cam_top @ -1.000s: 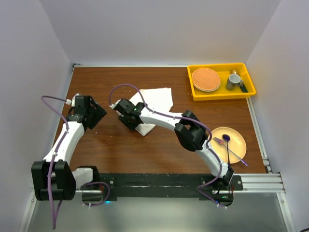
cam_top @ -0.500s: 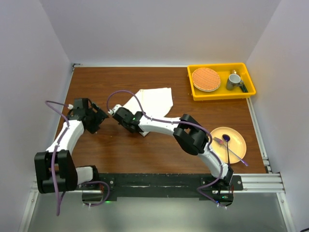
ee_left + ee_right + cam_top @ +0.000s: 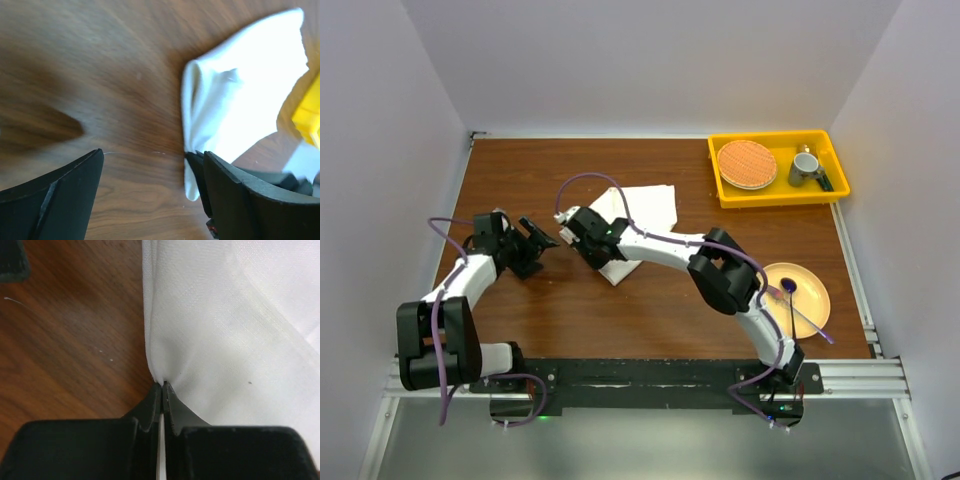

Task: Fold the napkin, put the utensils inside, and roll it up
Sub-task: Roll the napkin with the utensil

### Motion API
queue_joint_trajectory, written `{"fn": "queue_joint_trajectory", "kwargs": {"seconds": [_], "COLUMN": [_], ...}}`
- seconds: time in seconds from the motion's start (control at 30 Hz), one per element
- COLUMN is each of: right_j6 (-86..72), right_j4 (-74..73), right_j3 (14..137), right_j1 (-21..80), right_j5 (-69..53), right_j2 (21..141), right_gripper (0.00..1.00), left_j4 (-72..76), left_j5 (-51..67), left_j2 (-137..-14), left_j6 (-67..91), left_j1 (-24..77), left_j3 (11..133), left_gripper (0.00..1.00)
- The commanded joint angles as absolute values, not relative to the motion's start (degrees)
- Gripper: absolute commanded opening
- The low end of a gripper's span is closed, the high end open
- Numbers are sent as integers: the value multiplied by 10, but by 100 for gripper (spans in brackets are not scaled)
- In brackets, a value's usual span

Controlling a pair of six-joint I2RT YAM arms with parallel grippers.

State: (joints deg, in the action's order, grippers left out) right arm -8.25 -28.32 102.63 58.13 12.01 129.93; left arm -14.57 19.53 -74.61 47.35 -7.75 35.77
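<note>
Pinching napkin (image 3: 225, 340) edge on table (image 3: 650, 310), cloth lying mid-table, partly folded.
Right fingers (image 3: 146, 410) closed tight on its fold; left fingers (image 3: 65, 185) spread wide, empty, just beside. Risk: thin grip slipping under pull, fold collapsing or skewing.

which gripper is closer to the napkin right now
Right. The right gripper is shut on the napkin's left edge; the left gripper is open over the table just left of it.

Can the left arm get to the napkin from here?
Probably yes: the left gripper is open and faces the napkin, with only bare table between them. The right gripper pinches the napkin's edge close by.
</note>
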Motion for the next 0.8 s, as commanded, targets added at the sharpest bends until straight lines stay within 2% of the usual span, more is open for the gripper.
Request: {"fn": "queue_joint_trajectory", "kwargs": {"seconds": [0.0,0.23,0.57,0.77], "right_j6": [-161,-192,-258,-288], "right_j4": [-271,-209,-94,-49], "right_j3": [1002,960,896,871], "right_j1": [538,486,429,409], "right_j5": [-53,-178,-309,-347], "right_j2": [1252,1237,1216,1210], "right_gripper": [0,0,0,0], "left_j4": [-58,-39,-9,-29], "left_j5": [269,274,236,196], "left_j2": [-756,-793,-841,-879], "left_j6": [468,474,521,536], "left_j1": [-80,-62,33,42], "left_j3": [350,372,405,436], "left_gripper": [88,91,91,83]}}
